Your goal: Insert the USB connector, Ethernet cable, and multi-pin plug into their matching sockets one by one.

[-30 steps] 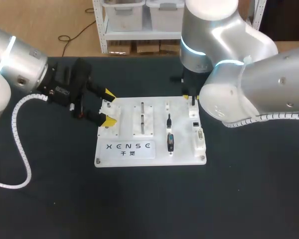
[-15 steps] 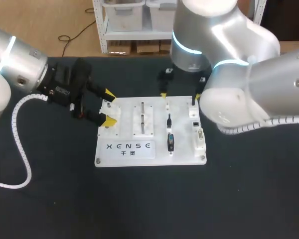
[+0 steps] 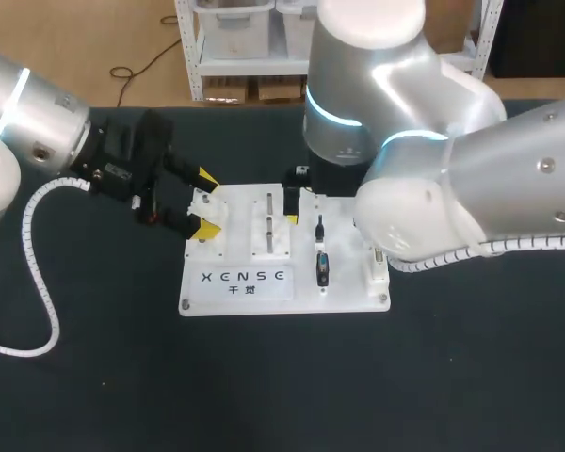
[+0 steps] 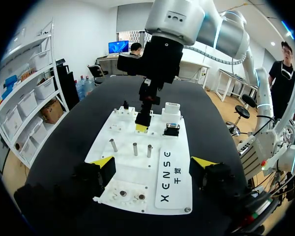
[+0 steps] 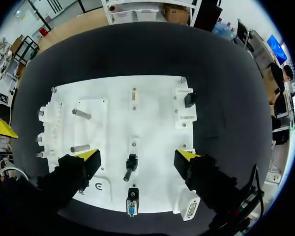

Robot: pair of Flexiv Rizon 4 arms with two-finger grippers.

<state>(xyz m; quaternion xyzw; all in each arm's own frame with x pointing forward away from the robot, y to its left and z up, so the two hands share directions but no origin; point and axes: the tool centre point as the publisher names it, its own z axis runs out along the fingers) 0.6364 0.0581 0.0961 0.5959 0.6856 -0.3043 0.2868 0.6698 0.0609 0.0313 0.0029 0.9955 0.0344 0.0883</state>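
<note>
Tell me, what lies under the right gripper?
The white board, with a small black connector and a multi-pin plug between the open fingers. Head view: the arm covers its right rear.

Smooth, faintly sheeny finish on the white rectangular plastic board (image 3: 344, 294), and its short metal pins (image 4: 135, 149) gleam. The black cloth table cover (image 3: 264, 386) reads matt. My right arm's silver shell (image 3: 518, 179) looks glossy, catching light.

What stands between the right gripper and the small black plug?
Nothing visible: the open right gripper hangs over the board, and the plug lies in plain sight under the gap between its fingers.
</note>
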